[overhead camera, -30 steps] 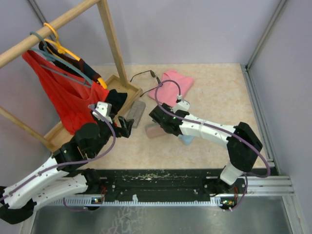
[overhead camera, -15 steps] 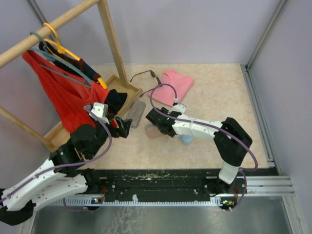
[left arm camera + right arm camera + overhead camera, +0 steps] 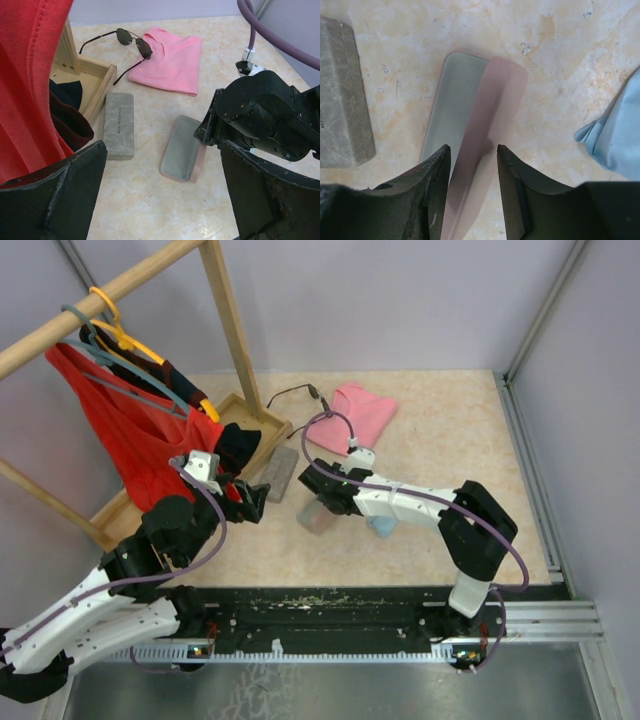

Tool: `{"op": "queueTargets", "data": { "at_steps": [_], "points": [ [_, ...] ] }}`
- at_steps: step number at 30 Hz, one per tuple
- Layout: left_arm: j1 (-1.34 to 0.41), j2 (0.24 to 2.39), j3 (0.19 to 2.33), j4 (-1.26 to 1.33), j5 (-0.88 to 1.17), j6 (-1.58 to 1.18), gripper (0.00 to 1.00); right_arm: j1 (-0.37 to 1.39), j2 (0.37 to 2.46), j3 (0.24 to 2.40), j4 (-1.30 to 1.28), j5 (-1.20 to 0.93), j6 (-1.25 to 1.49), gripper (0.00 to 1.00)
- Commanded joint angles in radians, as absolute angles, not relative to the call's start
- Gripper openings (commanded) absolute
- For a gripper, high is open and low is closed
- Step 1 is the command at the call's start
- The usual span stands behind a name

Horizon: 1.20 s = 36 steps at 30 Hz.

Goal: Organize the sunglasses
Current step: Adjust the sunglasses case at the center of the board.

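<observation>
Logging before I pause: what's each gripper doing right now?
Left gripper: open, empty.
Right gripper: fingers straddle the pink case lid; grip cannot be told.

Top view overhead; wrist views close, both facing pink case

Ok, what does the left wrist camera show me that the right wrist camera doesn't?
Only the left wrist view: one pair of sunglasses lying partly on the pink cloth, the wooden stand base, the red garment and the right arm. Only the right wrist view: a light-blue cloth at its right edge. Both: the grey case and the grey-and-pink case, lying side by side.
</observation>
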<state>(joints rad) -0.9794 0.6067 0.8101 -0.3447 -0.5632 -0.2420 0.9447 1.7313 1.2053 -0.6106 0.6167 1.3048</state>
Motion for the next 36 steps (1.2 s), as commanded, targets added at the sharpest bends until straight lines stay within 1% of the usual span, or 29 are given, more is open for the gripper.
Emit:
{"op": "queueTargets", "data": {
  "at_steps": [1,4,9,16,21,24,27,29,31,33,34,36],
  "points": [
    [-0.977,0.605,0.81,-0.342,-0.56,-0.239,1.0,0.931,1.687,1.209,-0.529,0.615,1.081,0.43],
    [-0.977,0.609,0.81,-0.339,-0.556,-0.239,1.0,0.921,1.672,1.188,-0.448,0.546,0.865,0.41],
    [-0.976,0.629,0.819,-0.336,-0.544,-0.235,1.0,0.894,1.643,1.15,-0.378,0.443,0.626,0.37],
    [-0.976,0.639,0.828,-0.339,-0.532,-0.234,1.0,0.783,1.573,1.102,-0.265,0.104,0.341,0.36],
    [-0.976,0.631,0.83,-0.35,-0.531,-0.236,1.0,0.764,1.588,1.151,-0.274,-0.008,0.109,0.36],
    [-0.975,0.622,0.829,-0.362,-0.534,-0.242,1.0,0.761,1.66,1.236,-0.342,-0.043,-0.001,0.38],
    [-0.976,0.611,0.826,-0.369,-0.54,-0.251,1.0,0.76,1.692,1.286,-0.379,-0.059,-0.026,0.41],
    [-0.976,0.604,0.82,-0.371,-0.542,-0.257,1.0,0.76,1.671,1.276,-0.354,-0.048,0.0,0.47],
    [-0.976,0.6,0.817,-0.371,-0.544,-0.263,1.0,0.76,1.661,1.279,-0.363,0.017,0.048,0.55],
    [-0.976,0.6,0.812,-0.368,-0.547,-0.267,1.0,0.761,1.661,1.283,-0.385,0.102,0.123,0.56],
    [-0.976,0.601,0.81,-0.364,-0.545,-0.269,1.0,0.761,1.627,1.28,-0.396,0.152,0.178,0.56],
    [-0.976,0.608,0.812,-0.361,-0.542,-0.27,1.0,0.762,1.615,1.273,-0.434,0.206,0.269,0.59]
  ]
}}
